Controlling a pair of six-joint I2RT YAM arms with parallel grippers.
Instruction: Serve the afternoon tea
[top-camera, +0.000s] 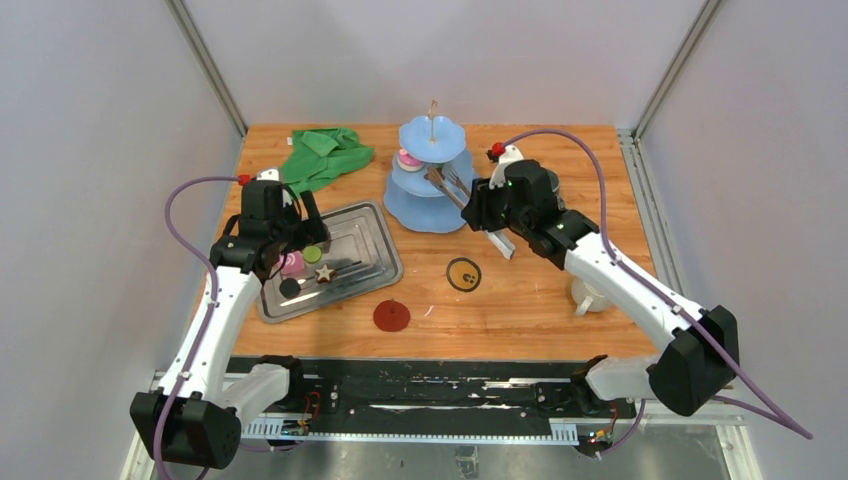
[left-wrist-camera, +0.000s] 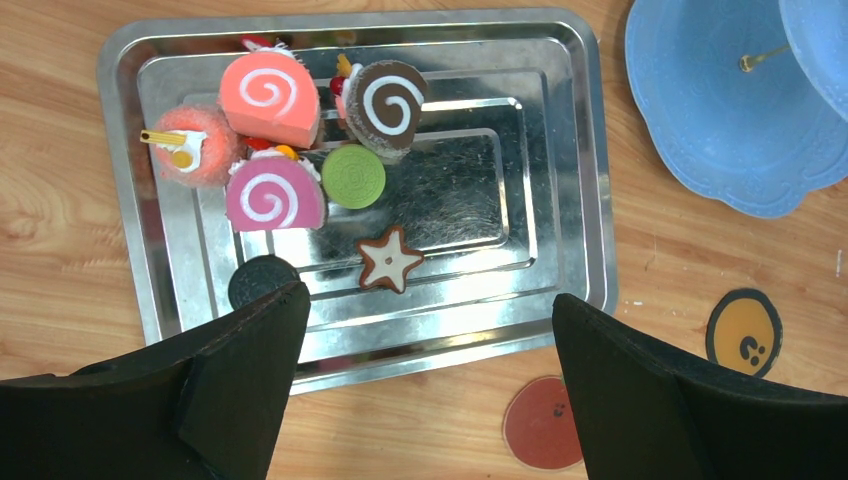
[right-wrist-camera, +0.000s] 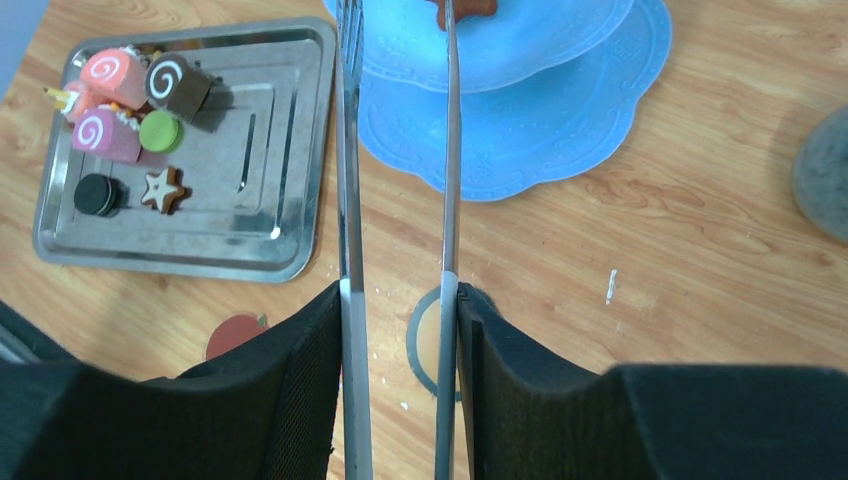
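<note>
Toy sweets lie on the steel tray (left-wrist-camera: 560, 200): two pink swirl rolls (left-wrist-camera: 270, 92), a brown swirl roll (left-wrist-camera: 388, 105), a green disc (left-wrist-camera: 353, 176), a brown star (left-wrist-camera: 390, 260) and a black disc (left-wrist-camera: 258, 280). My left gripper (left-wrist-camera: 425, 330) is open and empty above the tray's left end. My right gripper (right-wrist-camera: 400, 300) is part open around metal tongs (right-wrist-camera: 345, 150), whose tips stand apart at the blue tiered stand (top-camera: 430, 190). A brown sweet (right-wrist-camera: 465, 8) and a pink one (top-camera: 408, 158) sit on the stand. The white mug (top-camera: 590, 297) stands beside the right arm. The grey-green mug (right-wrist-camera: 825, 170) is behind my right gripper.
A green cloth (top-camera: 325, 155) lies at the back left. A red coaster (top-camera: 391, 316) and a yellow, dark-rimmed coaster (top-camera: 463, 274) lie on the wooden table between tray and right arm. An orange-pink cake (left-wrist-camera: 195, 145) sits at the tray's corner.
</note>
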